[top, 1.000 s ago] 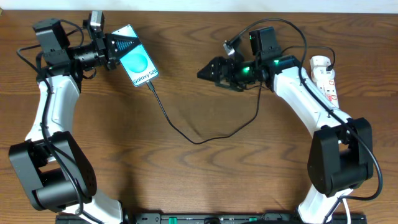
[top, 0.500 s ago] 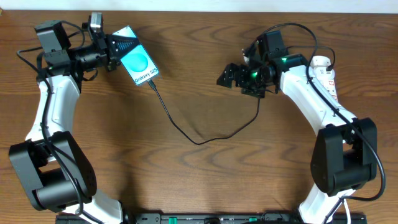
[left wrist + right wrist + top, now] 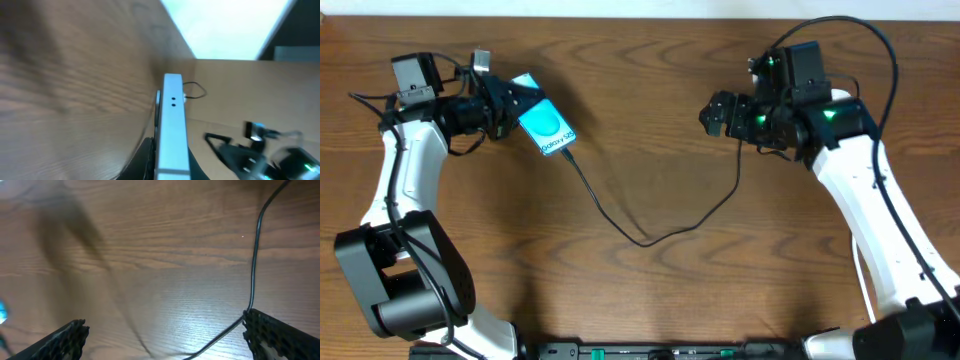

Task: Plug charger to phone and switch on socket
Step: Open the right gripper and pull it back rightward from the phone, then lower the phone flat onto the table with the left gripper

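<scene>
The closed left pincer [image 3: 518, 98] hides part of the cyan-screened rectangular phone [image 3: 548, 127] it grips, while the right pincer [image 3: 710, 110] gapes empty over the brown wooden table [image 3: 640, 300], beside the thin black charger cable [image 3: 640, 239].

Cyan, black and brown wood grain
The cyan-screened rectangular phone [image 3: 549, 128] carries dark lettering; the thin black charger cable [image 3: 642, 242] contrasts with the brown wooden table [image 3: 650, 300], dark-streaked.
</scene>
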### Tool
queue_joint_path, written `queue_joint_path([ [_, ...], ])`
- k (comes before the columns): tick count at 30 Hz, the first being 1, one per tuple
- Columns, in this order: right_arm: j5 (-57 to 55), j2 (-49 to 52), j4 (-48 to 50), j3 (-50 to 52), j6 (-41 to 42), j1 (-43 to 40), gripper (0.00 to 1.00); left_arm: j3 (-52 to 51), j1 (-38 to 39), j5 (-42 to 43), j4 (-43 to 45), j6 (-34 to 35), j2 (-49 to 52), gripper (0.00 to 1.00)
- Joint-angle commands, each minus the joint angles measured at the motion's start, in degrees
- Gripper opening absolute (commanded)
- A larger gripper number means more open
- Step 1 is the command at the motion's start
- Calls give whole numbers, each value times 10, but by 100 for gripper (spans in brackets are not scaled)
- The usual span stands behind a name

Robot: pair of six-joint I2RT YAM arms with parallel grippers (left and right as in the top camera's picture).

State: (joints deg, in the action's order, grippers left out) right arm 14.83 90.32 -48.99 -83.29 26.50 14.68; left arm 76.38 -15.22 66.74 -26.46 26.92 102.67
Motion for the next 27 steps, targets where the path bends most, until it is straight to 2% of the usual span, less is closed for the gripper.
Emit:
queue_joint_path([
  [1,-12,-27,-6,-3,-5,-5,99,3,-2,-52,-40,-62,1,7],
  [16,-12,-38,-28,-3,-9,-4,99,3,-2,-223,-169,-117,1,7],
  [27,-12,-38,-31,-3,-13,-4,99,-69,5,-244,-140,-119,1,7],
])
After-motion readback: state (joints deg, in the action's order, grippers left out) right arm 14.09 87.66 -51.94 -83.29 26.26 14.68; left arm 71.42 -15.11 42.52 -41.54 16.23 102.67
